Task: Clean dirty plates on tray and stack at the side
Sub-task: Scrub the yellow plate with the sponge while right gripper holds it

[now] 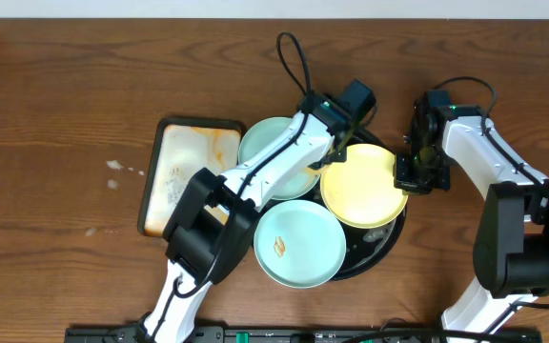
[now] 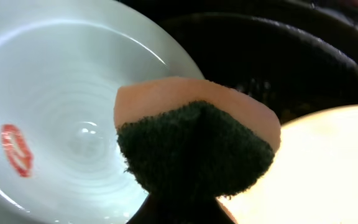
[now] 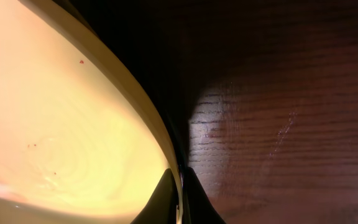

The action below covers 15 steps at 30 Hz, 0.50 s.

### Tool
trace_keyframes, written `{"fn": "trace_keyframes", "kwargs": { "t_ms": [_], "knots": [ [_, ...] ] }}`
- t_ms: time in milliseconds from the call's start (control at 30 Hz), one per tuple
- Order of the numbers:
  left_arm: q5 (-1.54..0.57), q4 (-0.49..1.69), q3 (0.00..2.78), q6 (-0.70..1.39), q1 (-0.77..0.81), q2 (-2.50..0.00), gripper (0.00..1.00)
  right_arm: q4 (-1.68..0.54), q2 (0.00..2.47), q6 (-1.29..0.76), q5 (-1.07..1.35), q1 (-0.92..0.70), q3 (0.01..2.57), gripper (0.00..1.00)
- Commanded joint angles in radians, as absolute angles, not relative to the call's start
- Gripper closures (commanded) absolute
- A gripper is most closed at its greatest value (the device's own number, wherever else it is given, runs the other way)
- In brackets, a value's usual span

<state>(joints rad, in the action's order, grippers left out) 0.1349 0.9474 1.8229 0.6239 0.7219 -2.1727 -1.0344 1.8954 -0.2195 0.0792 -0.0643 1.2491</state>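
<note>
One black tray point(image 1: 381, 250) carries three: far mint-blue plate point(image 1: 267, 152), near mint-blue plate point(image 1: 298, 243) bearing one orange smear, and yellow plate point(image 1: 360, 186) at right. Left gripper point(image 1: 335, 151) pinches one sponge point(image 2: 194, 146). The right gripper point(image 3: 180, 193) is clamped on the yellow plate's right rim.

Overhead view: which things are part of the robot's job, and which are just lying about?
Job: yellow plate, near mint plate, far mint plate, black tray, sponge.
Lying about: stained cream tray, white specks.
</note>
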Motion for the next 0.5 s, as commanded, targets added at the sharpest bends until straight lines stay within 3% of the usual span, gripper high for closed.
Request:
{"fn": "trace_keyframes", "kwargs": {
  "t_ms": [0, 267, 467],
  "knots": [
    [0.169, 0.991, 1.845, 0.614, 0.699, -2.070, 0.92, -1.028, 1.881, -0.228, 0.004, -0.054, 1.260, 0.99],
    [0.170, 1.191, 1.837, 0.556, 0.507, -1.813, 0.92, -1.022, 1.733, -0.192, -0.002, -0.058, 1.260, 0.99],
    [0.160, 1.286, 1.737, 0.523, 0.290, -1.711, 0.92, -1.037, 1.584, -0.193, -0.154, -0.116, 1.260, 0.99]
  ]
}}
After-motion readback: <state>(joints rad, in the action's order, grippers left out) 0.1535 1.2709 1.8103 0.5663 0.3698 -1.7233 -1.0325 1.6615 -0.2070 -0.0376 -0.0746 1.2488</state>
